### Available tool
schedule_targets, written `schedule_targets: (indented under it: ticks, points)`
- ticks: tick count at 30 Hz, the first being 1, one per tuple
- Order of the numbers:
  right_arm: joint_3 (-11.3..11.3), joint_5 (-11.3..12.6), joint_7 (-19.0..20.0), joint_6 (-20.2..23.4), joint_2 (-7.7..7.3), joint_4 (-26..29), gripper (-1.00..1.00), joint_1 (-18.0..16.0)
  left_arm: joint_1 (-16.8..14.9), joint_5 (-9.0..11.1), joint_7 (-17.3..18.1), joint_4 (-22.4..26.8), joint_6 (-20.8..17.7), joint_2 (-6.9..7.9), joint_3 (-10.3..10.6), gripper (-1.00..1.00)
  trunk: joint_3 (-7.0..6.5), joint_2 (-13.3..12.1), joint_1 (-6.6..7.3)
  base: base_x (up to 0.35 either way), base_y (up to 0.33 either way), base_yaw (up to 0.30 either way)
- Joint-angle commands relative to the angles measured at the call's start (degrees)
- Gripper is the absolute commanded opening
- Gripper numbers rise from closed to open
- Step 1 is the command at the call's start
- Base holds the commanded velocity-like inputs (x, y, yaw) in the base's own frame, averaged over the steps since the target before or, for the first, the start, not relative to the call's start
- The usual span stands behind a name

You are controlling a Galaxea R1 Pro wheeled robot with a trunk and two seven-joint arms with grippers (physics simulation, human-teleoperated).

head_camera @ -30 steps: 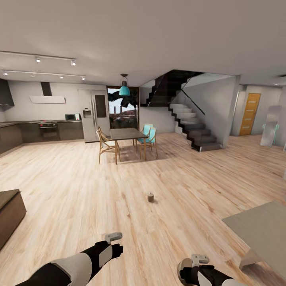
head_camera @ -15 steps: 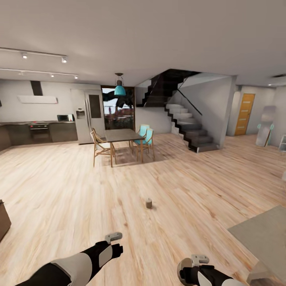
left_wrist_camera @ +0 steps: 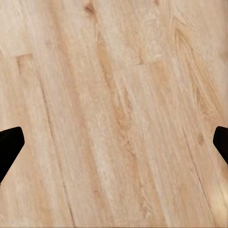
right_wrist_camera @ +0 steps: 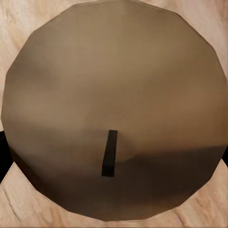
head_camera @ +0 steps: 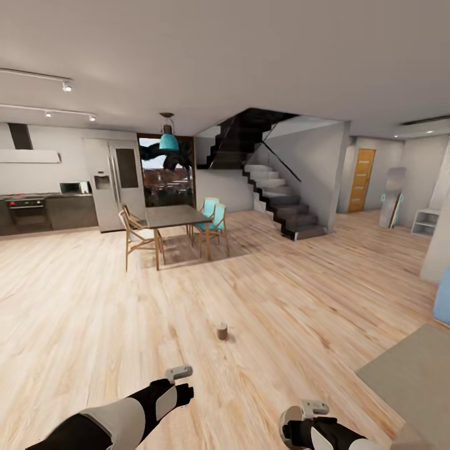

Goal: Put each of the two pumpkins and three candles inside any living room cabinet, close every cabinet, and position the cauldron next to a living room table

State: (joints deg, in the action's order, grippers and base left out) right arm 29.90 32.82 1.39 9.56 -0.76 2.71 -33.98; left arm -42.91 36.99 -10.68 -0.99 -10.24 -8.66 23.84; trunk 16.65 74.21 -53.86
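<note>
A short brown-grey candle (head_camera: 222,331) stands alone on the wood floor ahead of me. My right gripper (head_camera: 309,410) is low at the front right and shut on another candle (right_wrist_camera: 114,85), whose pale round top and dark wick face the right wrist camera; in the head view its disc (head_camera: 287,425) shows beside the wrist. My left gripper (head_camera: 180,375) hangs open over bare floor, its dark fingertips (left_wrist_camera: 9,145) wide apart in the left wrist view. The grey top of the low table (head_camera: 409,375) shows at the lower right.
A dining table with chairs (head_camera: 175,217) stands in the middle distance. A staircase (head_camera: 275,200) rises behind it and a kitchen with a fridge (head_camera: 115,184) is at the far left. A blue object (head_camera: 442,303) and a pale column stand at the right edge.
The whole view has swung to the right, so the camera has turned; the dark-brown unit at the left edge has left the picture. Both arms keep their pose.
</note>
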Motion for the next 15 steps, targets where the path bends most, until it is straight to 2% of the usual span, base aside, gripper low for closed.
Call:
schedule_targets:
  ticks: [1,15]
  points:
    - [0.42,0.4,0.1,0.28,-0.03,0.11,-1.0,-0.04,-0.07,0.45,-0.13,-0.06,-0.13,-0.03,0.49,1.0,0.07,0.04,-0.04,0.332,0.073,-0.031]
    - [0.43,0.4,0.1,0.28,-0.03,0.11,-1.0,-0.04,-0.07,0.45,-0.13,-0.06,-0.13,-0.04,0.51,1.0,0.06,0.04,-0.04,0.333,0.073,-0.006]
